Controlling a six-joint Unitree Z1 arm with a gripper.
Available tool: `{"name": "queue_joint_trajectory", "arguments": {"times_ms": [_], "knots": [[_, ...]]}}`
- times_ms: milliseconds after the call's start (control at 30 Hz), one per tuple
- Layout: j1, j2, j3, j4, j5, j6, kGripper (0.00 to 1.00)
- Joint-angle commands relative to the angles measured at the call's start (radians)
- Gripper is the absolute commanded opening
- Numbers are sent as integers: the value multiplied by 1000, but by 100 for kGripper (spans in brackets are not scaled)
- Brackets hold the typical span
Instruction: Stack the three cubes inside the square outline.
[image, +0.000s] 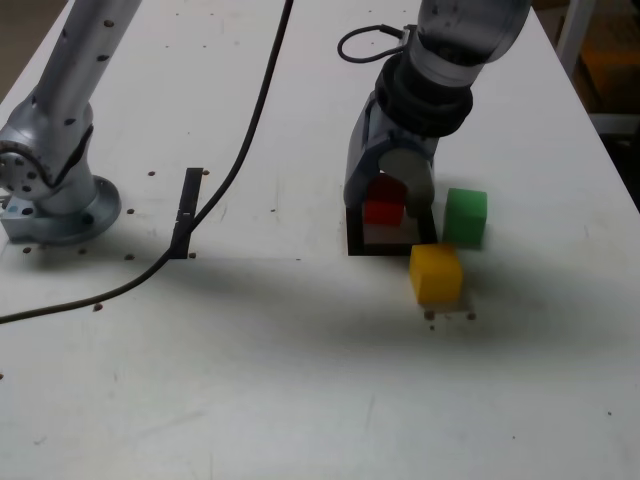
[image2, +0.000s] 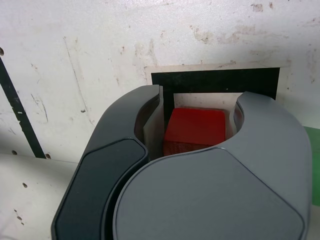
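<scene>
**Your end effector straddles the red cube inside the square outline**

Going left to right across the exterior view, you first have the silver arm base (image: 62, 215) standing on the worktop (image: 240, 370), with an arm link rising from it toward the top edge. Next comes the straight black tape strip (image: 186, 213), well apart from the cubes. A dark cable (image: 258, 108) crosses that strip near its lower end and runs up to the top edge.

Farther right, you have the end effector (image2: 199, 116) lowered over the square outline (image: 385, 249). Its jaws are spread a little, one on each side of the red cube (image2: 196, 126). In the wrist view you can see a narrow gap between the cube and one jaw; you cannot tell whether the other jaw touches it. The red cube is within the black frame, toward its left side in the exterior view, and part of the white centre shows beside it.

At the frame's lower right corner in the exterior view, you have the yellow cube (image: 436, 274), overlapping that corner in the picture. Slightly farther right and higher in that view is the green cube (image: 465, 217), just beside the frame on the outside. No cube sits on another.
</scene>
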Motion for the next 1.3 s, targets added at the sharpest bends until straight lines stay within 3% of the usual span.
{"name": "queue_joint_trajectory", "arguments": {"times_ms": [0, 233, 367, 467, 600, 700, 967, 1267], "knots": [[2, -11, 3, -1, -3, 0, 16], [2, -8, 11, -6, -16, -2, 19], [2, -9, 17, -6, -22, -3, 28], [2, -10, 19, -6, -24, -3, 44], [2, -14, 21, -5, -24, -3, 84], [2, -22, 23, -5, -23, -3, 98], [0, -61, 23, 8, -5, -26, 100], [-71, -185, -26, 142, 16, -158, 100]]}}
